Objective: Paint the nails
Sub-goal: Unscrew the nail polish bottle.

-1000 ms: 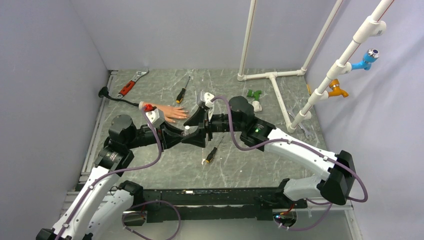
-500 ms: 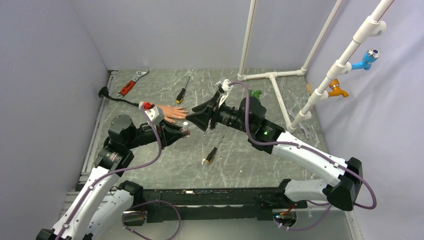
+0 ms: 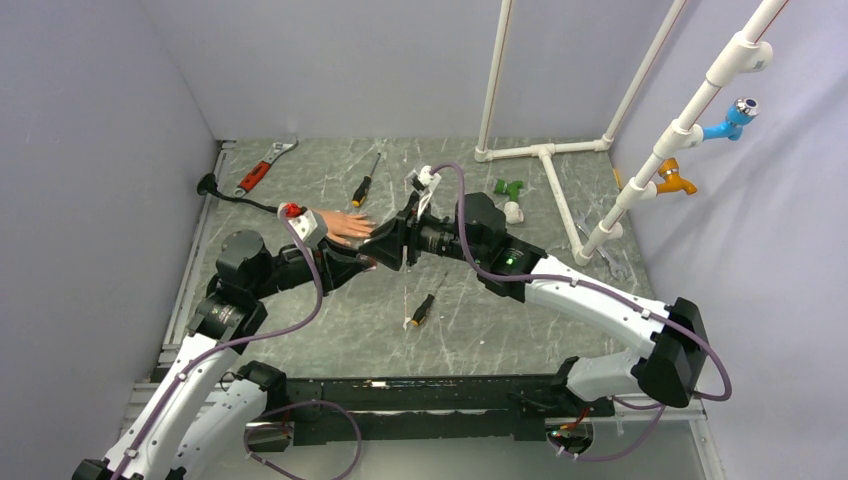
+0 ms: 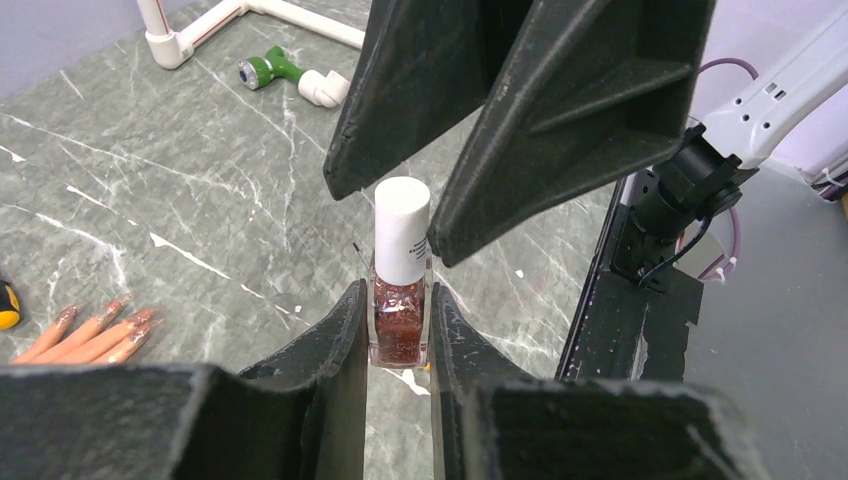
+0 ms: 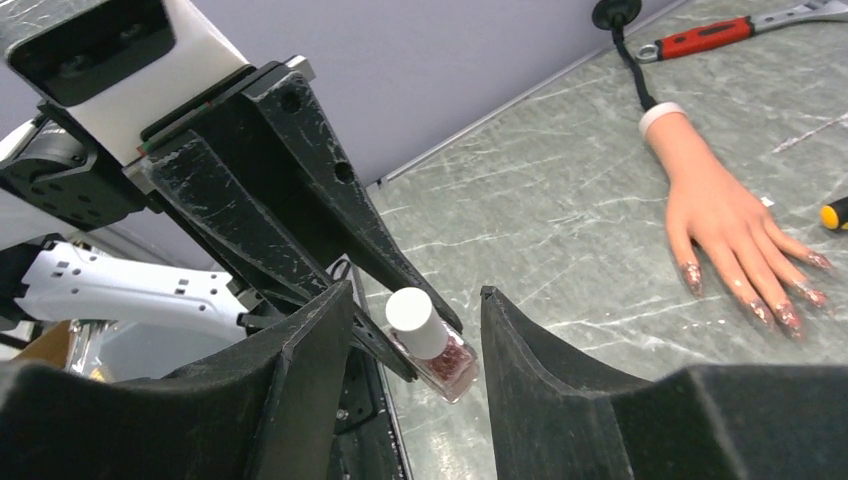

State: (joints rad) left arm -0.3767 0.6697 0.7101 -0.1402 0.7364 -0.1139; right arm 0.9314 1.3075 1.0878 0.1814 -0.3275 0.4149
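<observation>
A small polish bottle (image 4: 399, 318) of red glitter polish with a white cap (image 4: 402, 230) stands upright between the fingers of my left gripper (image 4: 398, 300), which is shut on its glass body. My right gripper (image 5: 415, 295) is open, one jaw on each side of the cap (image 5: 413, 318), with gaps showing on both sides. The flesh-coloured mannequin hand (image 5: 720, 215) lies flat on the table beyond, white cuff away from the grippers. Its nails (image 5: 765, 310) carry reddish glitter. In the top view both grippers meet just in front of the hand (image 3: 345, 226).
A yellow-and-black screwdriver (image 3: 420, 310) lies near the arms and another (image 3: 362, 185) behind the hand. A red wrench (image 3: 262, 170) and a black cable plug (image 3: 208, 184) are at the back left. A white pipe frame (image 3: 545, 155) and green fitting (image 3: 510, 187) stand at the right.
My right gripper has swung left, back over the bottle's cap, and its jaws have narrowed. The left gripper has kept the bottle in place.
</observation>
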